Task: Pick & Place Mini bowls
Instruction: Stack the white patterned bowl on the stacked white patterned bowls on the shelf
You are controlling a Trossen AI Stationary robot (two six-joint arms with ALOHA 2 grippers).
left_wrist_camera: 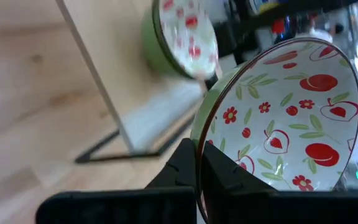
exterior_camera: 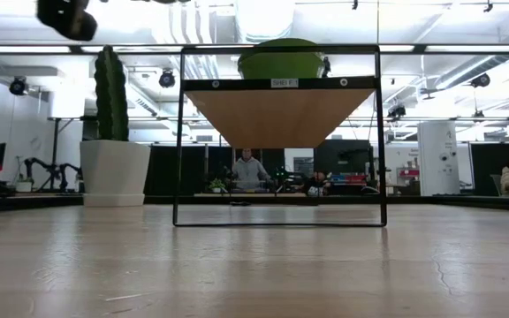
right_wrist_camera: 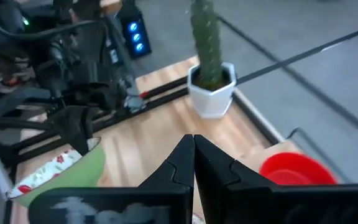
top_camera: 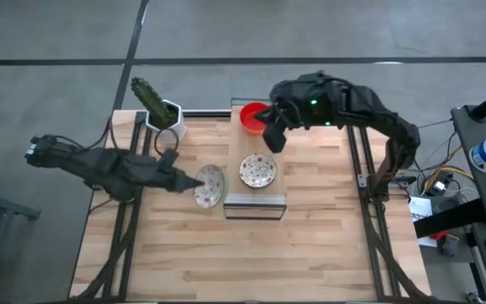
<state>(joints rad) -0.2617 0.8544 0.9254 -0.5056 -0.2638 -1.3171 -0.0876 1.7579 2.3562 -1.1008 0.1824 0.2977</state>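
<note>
Flower bowl (left_wrist_camera: 278, 118) is pinched by its rim in left fingers (left_wrist_camera: 199, 168), tipped, prob. so it can be stacked on the bowl on the shelf (top_camera: 256, 203). Right fingers (right_wrist_camera: 194, 163) are shut, empty.

Potted cactus (top_camera: 160, 108) stands beside the shelf rack (top_camera: 255, 204).

So a small shelf (top_camera: 256, 204) sat mid-frame on the worktop (top_camera: 310, 253), one floral bowl (top_camera: 258, 171) on top of it and a plain bowl (top_camera: 251, 116) at its upper end. Another floral bowl (top_camera: 210, 186) stood tilted just left of the shelf. The cactus pot (top_camera: 165, 114) was upper left.
</note>
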